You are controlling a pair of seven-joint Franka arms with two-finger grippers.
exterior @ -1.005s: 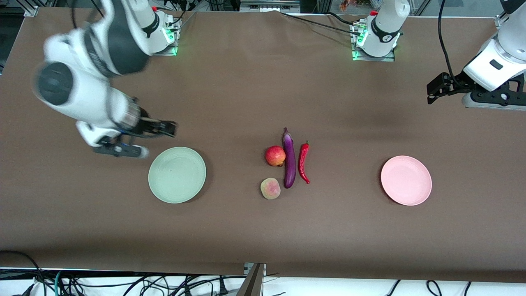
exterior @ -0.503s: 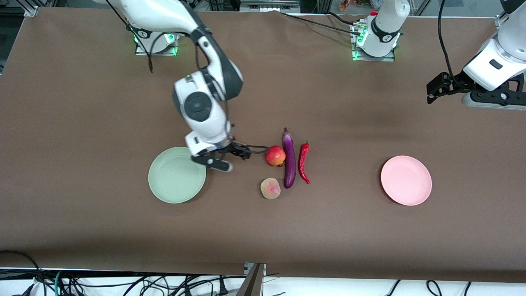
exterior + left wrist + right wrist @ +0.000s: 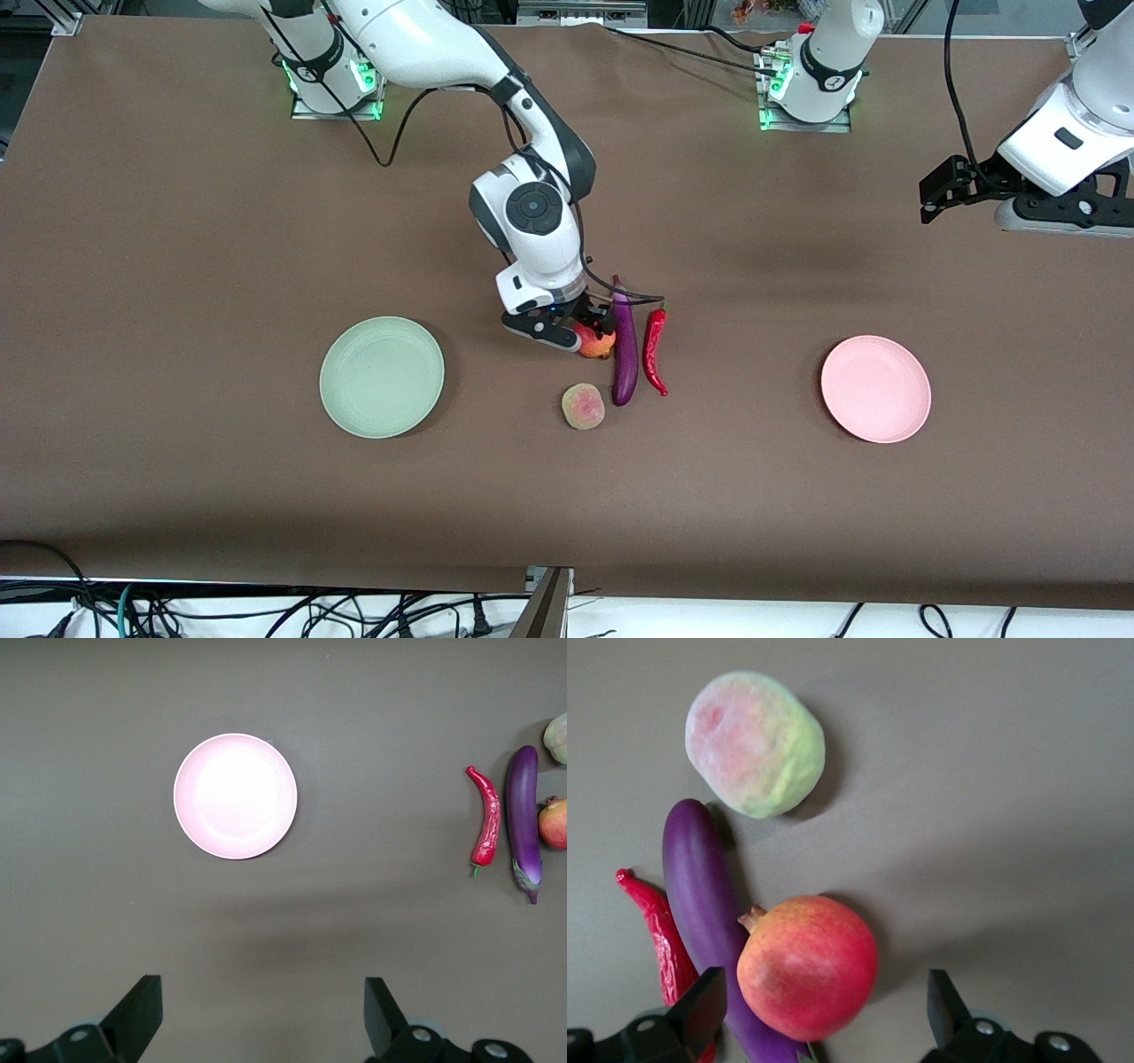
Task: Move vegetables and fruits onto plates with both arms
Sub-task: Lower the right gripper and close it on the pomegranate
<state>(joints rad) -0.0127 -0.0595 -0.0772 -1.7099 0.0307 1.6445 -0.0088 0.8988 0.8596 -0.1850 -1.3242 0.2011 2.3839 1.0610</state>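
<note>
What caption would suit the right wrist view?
Open right gripper poised above the red fruit, beside eggplant, chili and peach-like fruit.

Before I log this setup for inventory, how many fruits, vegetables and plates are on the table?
Fruits: 2 (red fruit, yellow-green fruit)
Vegetables: 2 (eggplant, chili)
Plates: 2 (green plate, pink plate)
Total: 6

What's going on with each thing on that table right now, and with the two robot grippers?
Red fruit: on the table, under the right gripper, not gripped.
Pale fruit: on the table.
Eggplant: lying on the table.
Chili: lying beside the eggplant.
Green plate: empty.
Pink plate: empty.
Right gripper: open, over the red fruit.
Left gripper: open, waiting.
</note>
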